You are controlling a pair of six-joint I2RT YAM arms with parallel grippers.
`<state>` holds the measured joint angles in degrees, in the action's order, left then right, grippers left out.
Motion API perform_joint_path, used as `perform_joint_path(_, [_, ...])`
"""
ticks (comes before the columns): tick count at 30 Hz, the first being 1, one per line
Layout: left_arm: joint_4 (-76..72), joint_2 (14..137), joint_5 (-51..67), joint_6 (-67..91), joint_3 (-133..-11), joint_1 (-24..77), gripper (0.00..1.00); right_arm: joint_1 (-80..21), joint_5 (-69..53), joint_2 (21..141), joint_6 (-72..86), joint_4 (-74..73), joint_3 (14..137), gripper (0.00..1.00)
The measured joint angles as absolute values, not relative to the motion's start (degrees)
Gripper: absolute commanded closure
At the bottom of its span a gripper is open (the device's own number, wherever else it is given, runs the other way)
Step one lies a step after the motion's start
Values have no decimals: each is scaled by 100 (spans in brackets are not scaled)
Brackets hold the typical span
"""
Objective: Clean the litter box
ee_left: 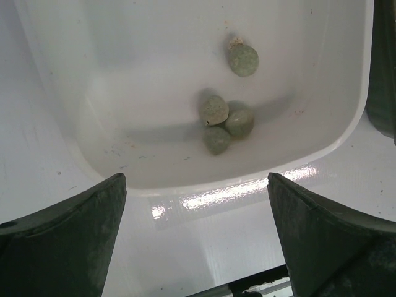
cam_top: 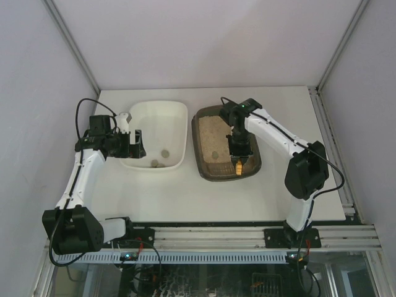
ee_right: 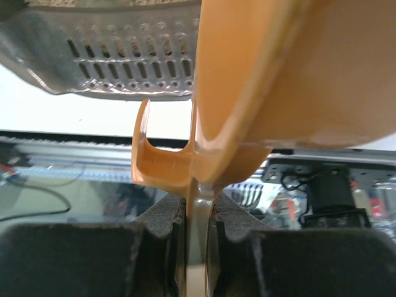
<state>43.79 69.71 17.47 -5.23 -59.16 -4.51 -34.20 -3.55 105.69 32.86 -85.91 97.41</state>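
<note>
Starting with the top camera: the right gripper (cam_top: 238, 159) is down over the near end of the litter box (cam_top: 198, 141), with an orange scoop (cam_top: 238, 166) poking out from between its jaws. The left gripper (cam_top: 135, 147) sits with the white tray (cam_top: 179, 114) just ahead of its jaws. A dark lump (cam_top: 214, 154) in the sand just beside the right jaws looks like leftover waste, so I'd guess we're only partway.

Left wrist cam: jaws spread wide, nothing between them. Just beyond them the white tray holds four grey-green clumps (ee_left: 216, 110), three touching and one apart. So some scooping looks done.

Right wrist cam: jaws clamped tight on the orange scoop's handle. A slotted grey piece (ee_right: 124, 55) above the jaws is the litter box's near end, but I can't tell if the scoop's loaded. Only part of the litter box is visible here.
</note>
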Motion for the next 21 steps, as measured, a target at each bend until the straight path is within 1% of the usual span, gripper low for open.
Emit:
perform_joint_path(3, [4375,6963,1774,-504,-5916,-451,0,-3173,-993,10604,3306,-8589,9741,100])
perform_joint_path(5, [4366,6954,1789,-502,-5916,-451,0,-3103,-1164,10652,3330,-8595,9745,100])
perform_joint_path(15, [4259,6943,1876,-489,-5916,-451,0,-3009,-1546,11432,3391,-8600,10097,100])
perform_joint_path(21, [4252,6943,1935,-493,-5916,-449,0,-2954,-1553,11848,3417,-8586,10370,100])
